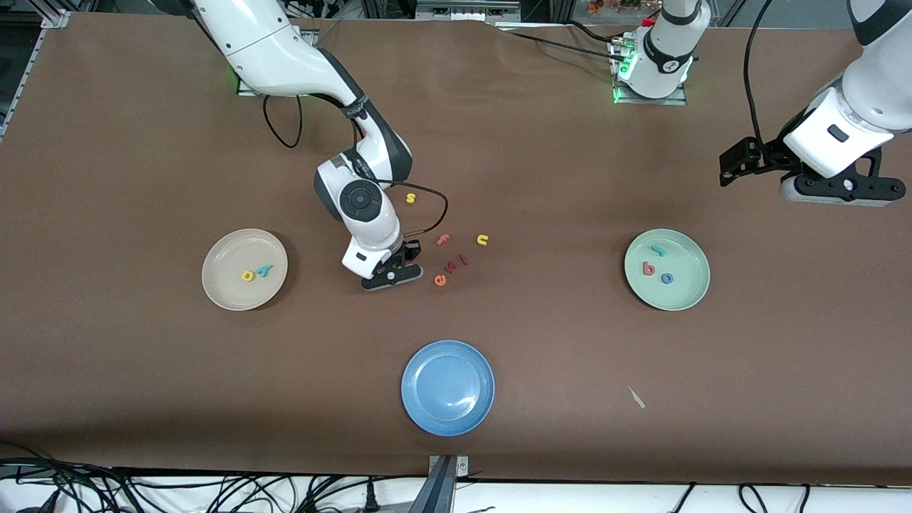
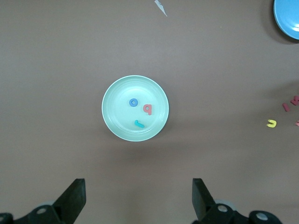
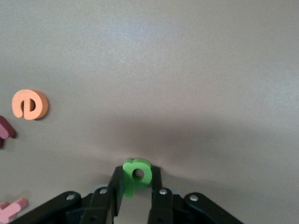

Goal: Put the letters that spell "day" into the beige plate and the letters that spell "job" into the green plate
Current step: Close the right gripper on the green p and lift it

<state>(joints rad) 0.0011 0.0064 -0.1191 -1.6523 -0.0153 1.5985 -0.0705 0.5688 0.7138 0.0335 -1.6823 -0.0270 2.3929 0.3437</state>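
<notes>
Now our right claw (image 3: 135, 186), low on the bench (image 1: 541, 356), pinches the green "d" (image 3: 136, 175); the beige plate (image 1: 221, 288) lies toward the right arm's end, while our left claw (image 2: 138, 198) waits open.

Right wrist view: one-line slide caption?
Right hand shut on the green "d" at table level, orange "e" nearby.

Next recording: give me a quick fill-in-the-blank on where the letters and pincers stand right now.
1. The right pincer, low at the table beside the orange "e", is shut on the green ___.
2. The beige plate holds the yellow "a" and the teal ___.
3. The green plate holds ___ letters.
4. The left pincer hangs ___ above the green plate.

Missing: "d"; "y"; three; open
</notes>
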